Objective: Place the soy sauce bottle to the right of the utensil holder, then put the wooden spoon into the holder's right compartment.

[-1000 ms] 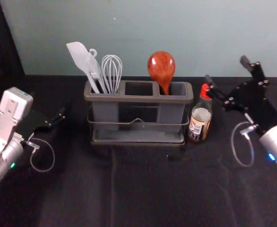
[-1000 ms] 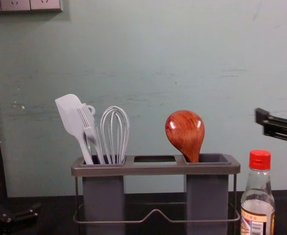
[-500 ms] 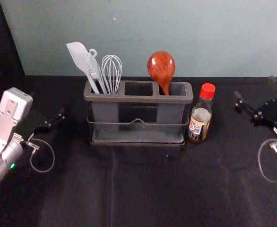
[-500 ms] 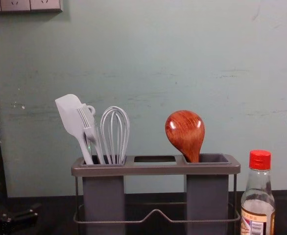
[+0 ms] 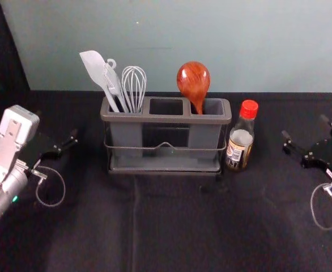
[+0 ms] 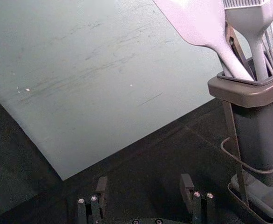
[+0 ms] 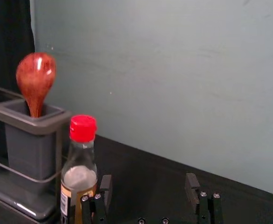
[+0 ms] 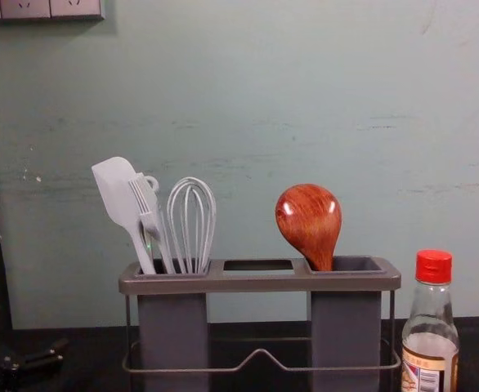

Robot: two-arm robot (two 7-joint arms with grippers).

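In the head view the wooden spoon (image 5: 193,83) stands bowl-up in the right compartment of the utensil holder (image 5: 166,119). The soy sauce bottle (image 5: 241,139) is upright just right of the holder. My right gripper (image 5: 305,128) is open at the right edge, away from the bottle; in the right wrist view the same gripper (image 7: 148,189) has nothing between its fingers. My left gripper (image 5: 58,127) stays parked at the left; the left wrist view has this gripper (image 6: 143,189) open and empty.
A white spatula (image 5: 99,73), a brush and a whisk (image 5: 133,85) stand in the holder's left compartment. Behind the dark-covered table (image 5: 171,226) rises a pale green wall (image 5: 256,45). Wall sockets (image 8: 39,6) are at the chest view's upper left.
My right gripper has moved away from the bottle toward the right edge and left the chest view. The bottle, the spoon and the left arm have stayed in place.
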